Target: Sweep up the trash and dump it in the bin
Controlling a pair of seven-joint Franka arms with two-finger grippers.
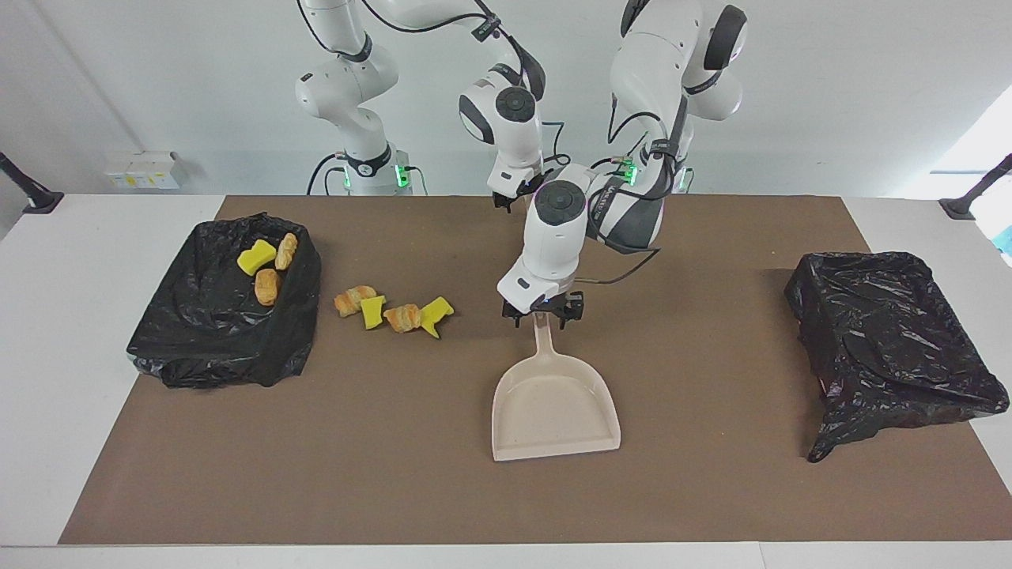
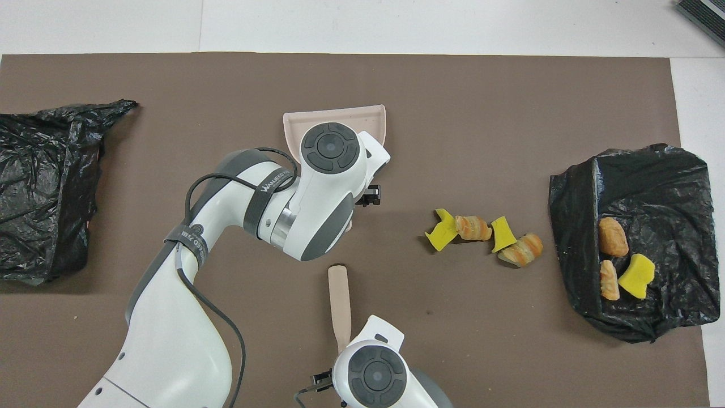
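Over the dustpan handle, left pincer seems part-spread; an off-centre pinch could twist it. Right pincer: open, but how wide, can't tell.

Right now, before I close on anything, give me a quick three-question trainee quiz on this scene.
1. How many trash scraps lie on the mat, outside the bin?
2. True or false: the dustpan already holds scraps.
3. The left claw is at: A the dustpan's handle, B the bin, C the scraps.
Key: 1 four; 2 false; 3 A.
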